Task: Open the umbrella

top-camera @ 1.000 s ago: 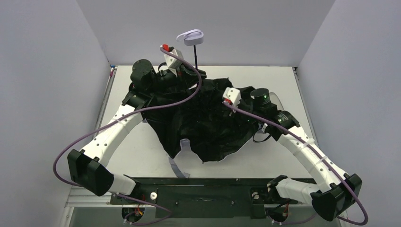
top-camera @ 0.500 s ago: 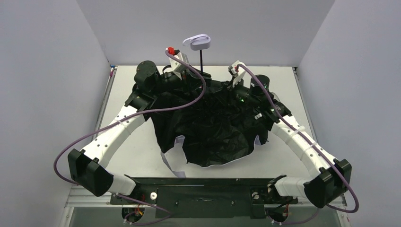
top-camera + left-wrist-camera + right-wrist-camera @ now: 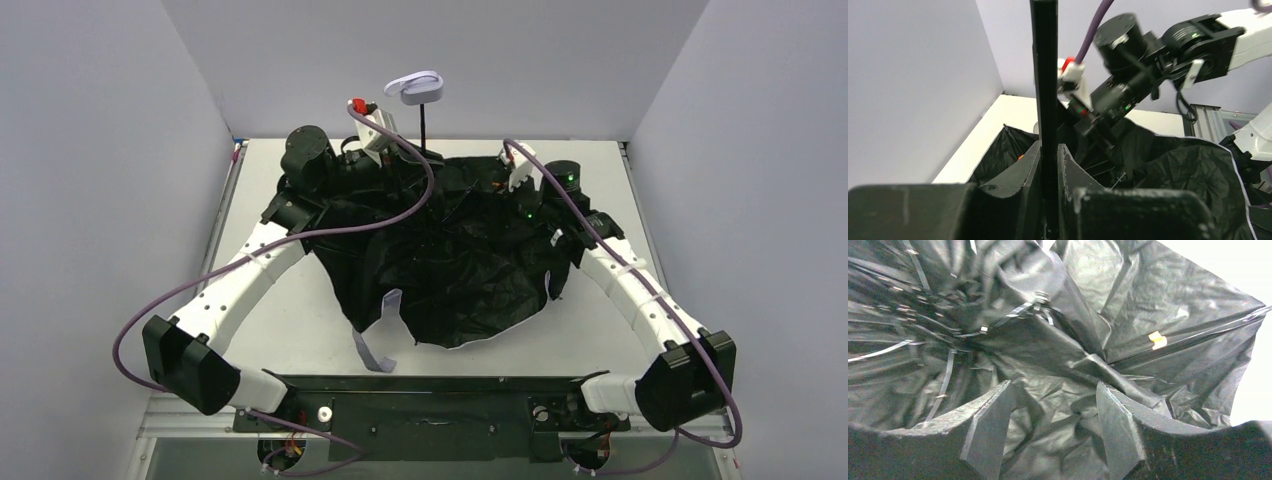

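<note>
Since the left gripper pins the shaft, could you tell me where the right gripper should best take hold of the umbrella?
Probably the knot where the metal ribs converge, approached from above. The umbrella lies lining-up, its shaft upright in the shut left gripper, and the open right gripper hangs off to the right of that knot. Loose fabric would likely slip.

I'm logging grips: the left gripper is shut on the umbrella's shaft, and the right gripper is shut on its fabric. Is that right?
Not quite. The right gripper is open, its jaws apart above the black fabric, as the right wrist view shows. The left gripper is indeed shut on the shaft.
</note>
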{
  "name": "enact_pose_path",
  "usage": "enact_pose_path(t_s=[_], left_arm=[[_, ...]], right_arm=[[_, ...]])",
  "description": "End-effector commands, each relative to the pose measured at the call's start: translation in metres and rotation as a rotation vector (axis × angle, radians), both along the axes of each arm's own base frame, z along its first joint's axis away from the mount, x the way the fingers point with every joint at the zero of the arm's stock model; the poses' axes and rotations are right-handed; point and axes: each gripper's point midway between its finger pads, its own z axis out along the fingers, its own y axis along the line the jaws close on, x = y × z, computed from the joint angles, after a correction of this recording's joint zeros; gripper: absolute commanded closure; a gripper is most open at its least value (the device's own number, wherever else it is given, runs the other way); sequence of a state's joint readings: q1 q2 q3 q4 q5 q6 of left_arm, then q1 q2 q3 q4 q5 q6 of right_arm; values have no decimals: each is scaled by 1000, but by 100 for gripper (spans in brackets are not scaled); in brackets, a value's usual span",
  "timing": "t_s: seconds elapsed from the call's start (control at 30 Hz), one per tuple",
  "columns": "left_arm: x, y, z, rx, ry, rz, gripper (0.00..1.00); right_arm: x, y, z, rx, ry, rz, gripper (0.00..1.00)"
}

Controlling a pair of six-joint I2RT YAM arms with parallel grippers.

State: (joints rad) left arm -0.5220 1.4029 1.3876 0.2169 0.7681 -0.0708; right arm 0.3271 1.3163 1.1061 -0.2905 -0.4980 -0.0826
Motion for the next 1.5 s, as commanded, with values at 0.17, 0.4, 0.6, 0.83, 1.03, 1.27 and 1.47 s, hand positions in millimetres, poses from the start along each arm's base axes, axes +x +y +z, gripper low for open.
enact_pose_path(t_s=[0.17,0.4,0.6,0.83,1.03,1.27,1.47], left_arm=[[-8,4,54,-80,-134,-30,100],[-17,-1,57,-90,-102,-60,100],[-19,-2,63,-113,-63,-60,100],[-20,-6,65,-131,8,-75,100],[-7,2,61,-174,131,-15,73],[11,45,39,-187,204,142,20],[-2,49,-12,-34,230,166,30]], right_arm=[[-43,48,153,277,-301,159,38],[-46,93,183,356,-360,220,36],[-40,116,181,373,-354,262,42],[-34,126,170,355,-343,234,67],[-31,120,180,368,-379,192,100],[-29,107,187,362,-427,164,100],[-23,101,195,360,-481,128,100]])
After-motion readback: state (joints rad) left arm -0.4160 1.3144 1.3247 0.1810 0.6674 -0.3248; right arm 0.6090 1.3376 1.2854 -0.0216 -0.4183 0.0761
